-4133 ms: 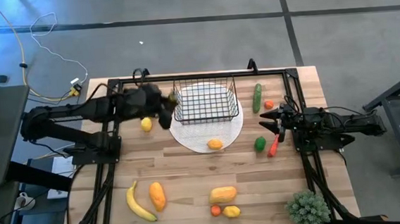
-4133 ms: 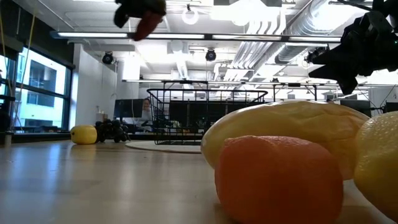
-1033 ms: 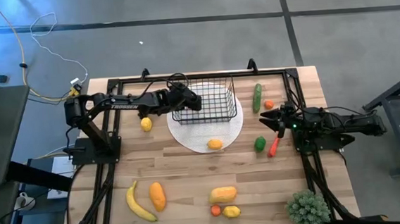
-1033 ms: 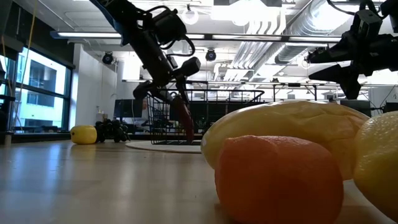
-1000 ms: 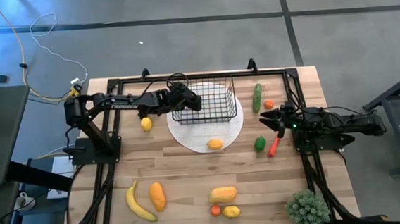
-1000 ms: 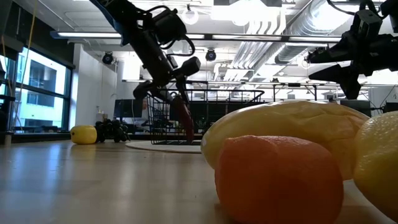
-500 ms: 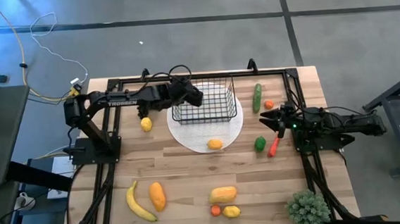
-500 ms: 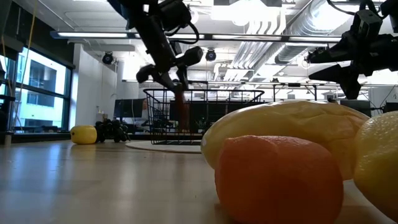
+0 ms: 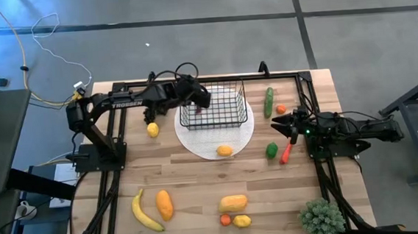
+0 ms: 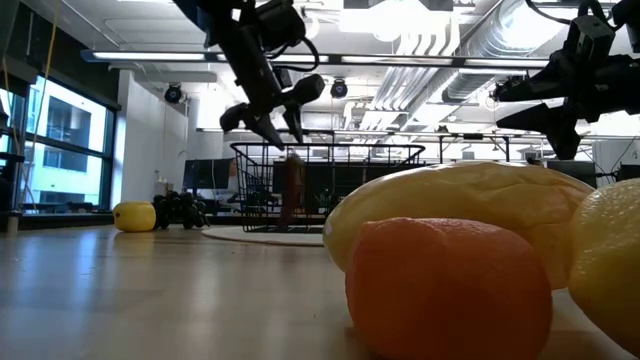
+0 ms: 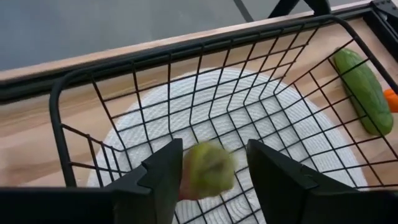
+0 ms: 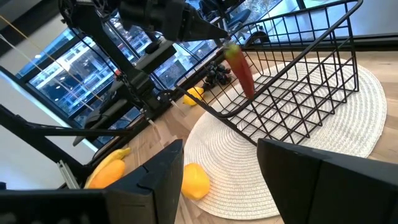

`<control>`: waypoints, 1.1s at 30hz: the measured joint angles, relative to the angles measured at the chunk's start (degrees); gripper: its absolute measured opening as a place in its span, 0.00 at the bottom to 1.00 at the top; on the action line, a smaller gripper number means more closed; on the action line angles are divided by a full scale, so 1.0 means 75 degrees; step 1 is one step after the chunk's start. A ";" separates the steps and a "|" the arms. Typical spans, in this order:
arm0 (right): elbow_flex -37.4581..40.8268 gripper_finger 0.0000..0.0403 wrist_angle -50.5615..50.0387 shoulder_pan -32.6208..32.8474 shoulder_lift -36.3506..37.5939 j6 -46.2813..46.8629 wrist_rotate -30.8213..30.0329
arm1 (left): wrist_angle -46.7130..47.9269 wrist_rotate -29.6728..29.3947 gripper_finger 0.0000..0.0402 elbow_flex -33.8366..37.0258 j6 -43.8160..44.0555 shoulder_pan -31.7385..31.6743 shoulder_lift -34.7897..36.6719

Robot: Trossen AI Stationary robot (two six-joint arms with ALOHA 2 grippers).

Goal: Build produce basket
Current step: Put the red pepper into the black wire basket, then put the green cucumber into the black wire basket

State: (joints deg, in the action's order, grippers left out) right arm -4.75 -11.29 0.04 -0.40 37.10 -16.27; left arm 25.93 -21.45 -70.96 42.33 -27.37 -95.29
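Chili (image 12: 241, 70) drop into the basket (image 9: 246, 103) looks like the step now. L gripper (image 11: 213, 149) hangs over the basket's left end, upper middle of the high view. Its jaws are spread, w/ a bit of gap next to the chili's green top, so I think the chili is let go, not pinched.

To do it well: open wide enough so the chili slips free. Go straight up after, so the fingers don't hook the wire rim & tip the basket. The chili stands tall in the low view, near the basket's left wall. It may lean on the wire or fall flat. Either is OK, as long as it lands inside.

R gripper (image 9: 277, 125) waits at the right side of the high view, jaws spread, holding nothing.

Basket is small, black, made of thin wire in squares, open on top. You can see right thru it. It sits on a white round mat (image 9: 196, 141). Apart from the chili it looks bare inside. Chili is long, red, w/ a green cap.

Lots of produce is out on the table, e.g. cucumber (image 9: 268, 102) right of the basket, banana (image 9: 145, 211) at lower left. So the job seems just begun.
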 joint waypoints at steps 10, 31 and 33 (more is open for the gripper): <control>0.0000 0.46 0.0000 0.0001 0.0000 0.0052 0.0001 | 0.0003 0.0246 0.52 0.0000 0.0092 -0.0057 0.0017; -0.0778 0.46 0.0792 -0.0003 -0.0321 -0.0985 -0.0934 | 0.3144 0.0801 0.50 -0.2442 -0.2277 0.0382 0.0093; -0.1046 0.46 0.0746 -0.0003 -0.0555 -0.1273 -0.1125 | 0.3710 0.0805 0.50 -0.2427 -0.2245 0.0439 0.0201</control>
State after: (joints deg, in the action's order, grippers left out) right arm -12.60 -5.70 0.01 -4.57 27.55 -24.71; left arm 53.76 -15.41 -89.16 25.49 -24.07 -93.78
